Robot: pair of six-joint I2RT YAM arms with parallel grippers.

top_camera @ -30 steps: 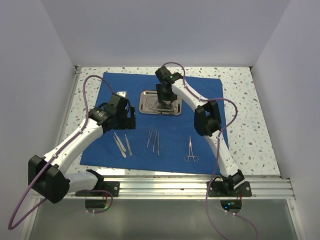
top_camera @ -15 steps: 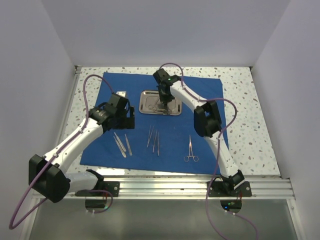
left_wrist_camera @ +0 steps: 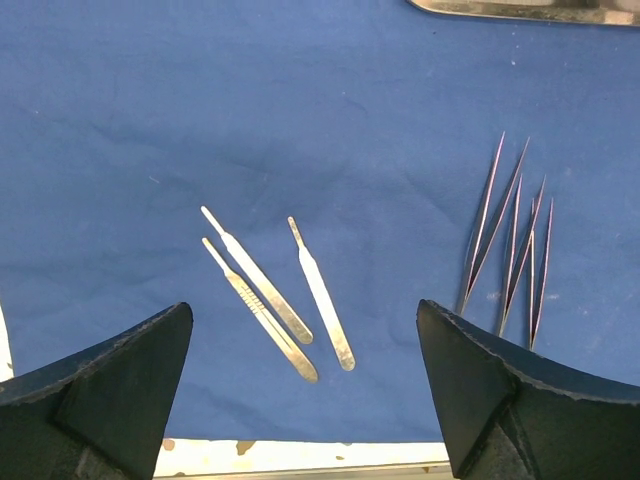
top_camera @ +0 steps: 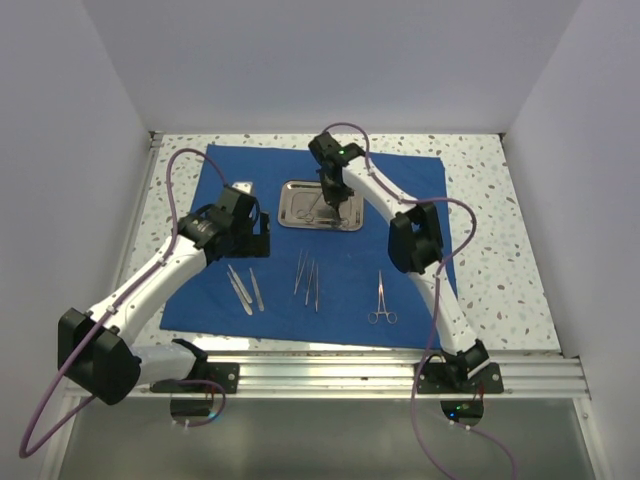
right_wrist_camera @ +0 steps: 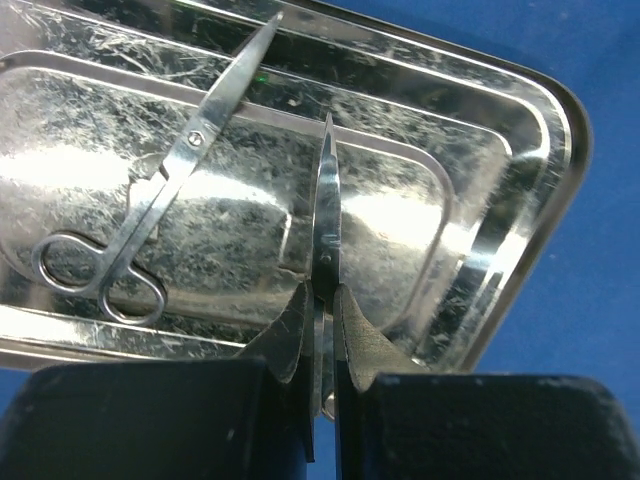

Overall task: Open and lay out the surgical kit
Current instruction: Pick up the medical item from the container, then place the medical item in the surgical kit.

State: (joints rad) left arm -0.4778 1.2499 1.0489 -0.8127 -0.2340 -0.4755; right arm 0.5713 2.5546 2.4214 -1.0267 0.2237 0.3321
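The surgical kit lies opened out: a royal-blue cloth [top_camera: 405,175] is spread flat with a shiny steel tray [top_camera: 290,216] at its far middle. My right gripper [top_camera: 329,203] hangs over the tray, shut on a pair of steel scissors [right_wrist_camera: 326,200] held blades forward just above the tray floor [right_wrist_camera: 470,250]. A second pair of scissors [right_wrist_camera: 170,190] lies in the tray to the left. My left gripper [left_wrist_camera: 305,390] is open above the scalpel handles [left_wrist_camera: 270,300], holding nothing.
Slim pointed forceps [top_camera: 308,280] lie on the cloth [left_wrist_camera: 200,120] in the middle, and a ring-handled clamp [top_camera: 382,300] lies to their right. The speckled tabletop [top_camera: 490,220] shows around the cloth. An aluminium rail [top_camera: 330,372] runs along the near edge.
My right gripper has closed on the scissors in the tray and shifted slightly left and back. The left arm has barely moved.
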